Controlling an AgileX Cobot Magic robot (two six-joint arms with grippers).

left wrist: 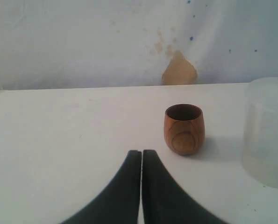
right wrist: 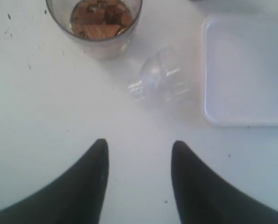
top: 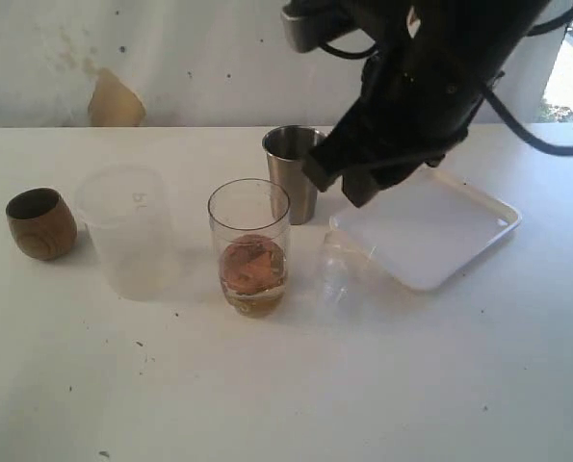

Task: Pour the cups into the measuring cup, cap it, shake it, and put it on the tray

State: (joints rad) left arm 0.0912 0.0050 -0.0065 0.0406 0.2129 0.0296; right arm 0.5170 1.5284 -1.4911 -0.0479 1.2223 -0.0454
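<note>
The measuring cup (top: 249, 245) (right wrist: 101, 23) stands mid-table with brown pieces and liquid in its bottom. A small clear cap-like piece (top: 339, 267) (right wrist: 160, 85) lies on its side between it and the white tray (top: 440, 241) (right wrist: 246, 70). The steel tumbler (top: 294, 168) stands behind the measuring cup. The frosted plastic cup (top: 127, 226) (left wrist: 267, 130) and the wooden cup (top: 40, 223) (left wrist: 184, 128) are at the left. My right gripper (top: 336, 188) (right wrist: 139, 144) hangs open above the table near the clear piece, holding nothing. My left gripper (left wrist: 142, 151) is shut and empty, short of the wooden cup.
A white wall with a tan patch (top: 116, 101) backs the table. Small dark specks dot the tabletop. The right arm's dark bulk (top: 421, 77) hangs over the tray's rear corner and the steel tumbler.
</note>
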